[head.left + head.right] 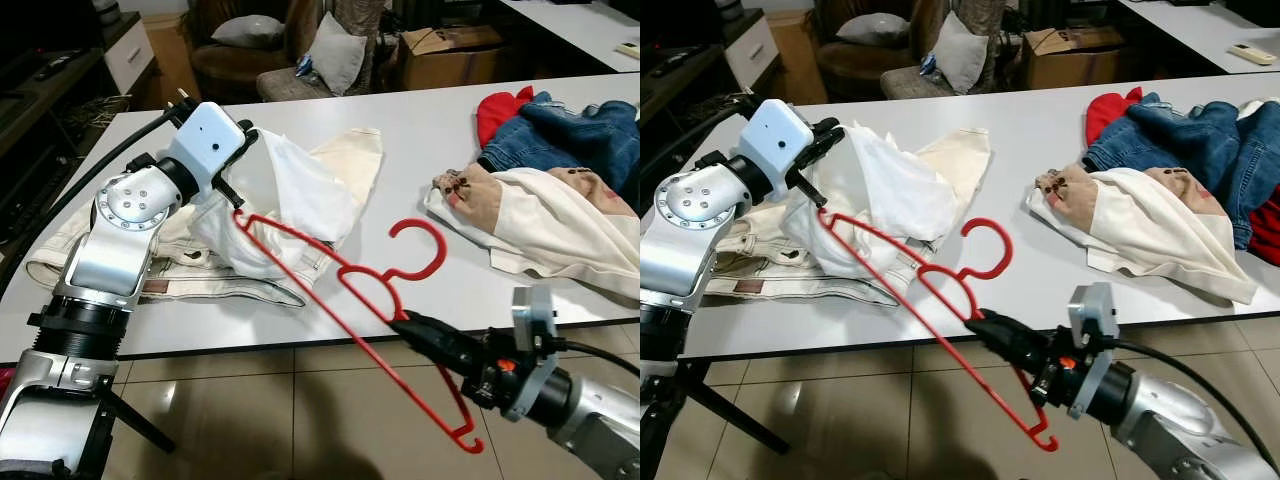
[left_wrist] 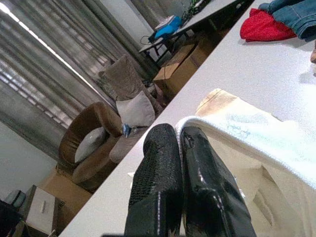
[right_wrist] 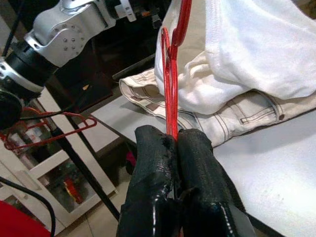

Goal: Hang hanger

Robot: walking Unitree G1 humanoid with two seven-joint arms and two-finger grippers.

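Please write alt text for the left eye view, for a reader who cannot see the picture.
The right gripper is shut on a thin red plastic hanger, one end of which is in front of a white cloth garment that the left gripper pinches above the white table. A pile of folded clothes lies at the table's right.

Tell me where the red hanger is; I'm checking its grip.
The red hanger hangs over the table's near edge, pinched in the right gripper, its far end in front of the white garment held by the left gripper.
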